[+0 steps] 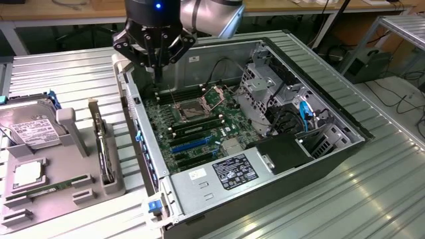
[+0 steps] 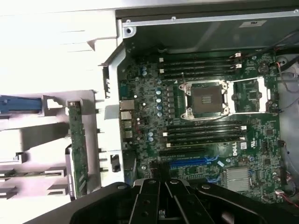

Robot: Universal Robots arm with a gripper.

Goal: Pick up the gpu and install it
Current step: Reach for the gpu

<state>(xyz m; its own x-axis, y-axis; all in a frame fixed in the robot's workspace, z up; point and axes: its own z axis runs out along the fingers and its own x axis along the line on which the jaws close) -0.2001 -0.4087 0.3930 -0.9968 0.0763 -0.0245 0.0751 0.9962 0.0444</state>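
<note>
Gripper (image 1: 157,68), closed and empty, hovers over the open case (image 1: 192,191). The gpu (image 1: 101,144) stands in its holder (image 1: 66,130) beside the case, not yet picked up.

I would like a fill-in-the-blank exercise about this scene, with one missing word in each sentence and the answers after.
1. The gripper has its jaws ____.
2. It hangs over the motherboard and holds ____.
3. The gpu stands in the gray holder, ____ the computer case.
4. The hard drive is on the exterior view's ____ of the gpu.

Missing words: shut; nothing; outside; left.
</note>
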